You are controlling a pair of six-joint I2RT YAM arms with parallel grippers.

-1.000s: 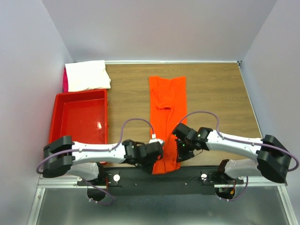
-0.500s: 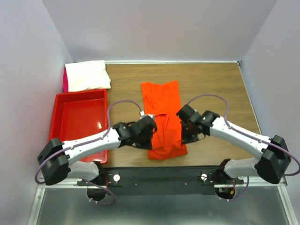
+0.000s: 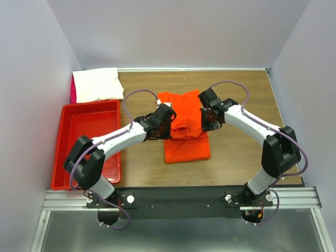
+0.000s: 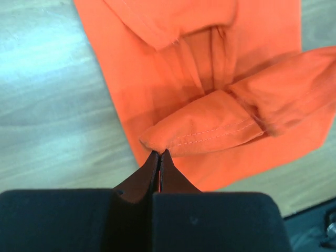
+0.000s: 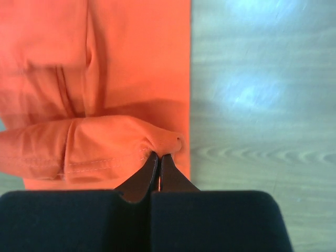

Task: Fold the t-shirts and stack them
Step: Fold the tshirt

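Orange tee (image 3: 186, 149) lies mid-table (image 3: 241, 100), its hem held doubled over its middle | risk: we judge both pinches thin, so cloth may slip free, or uneven pull may skew the fold | left gripper (image 4: 159, 154) clamped on one hem corner | right gripper (image 5: 159, 156) clamped on the other

red bin (image 3: 89, 139) at L, wood tbl (image 3: 241, 94)

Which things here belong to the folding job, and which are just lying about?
Job: orange shirt, pinched by left gripper and right gripper; white shirt; pink cloth at its edge, barely showing.
Lying about: red bin.
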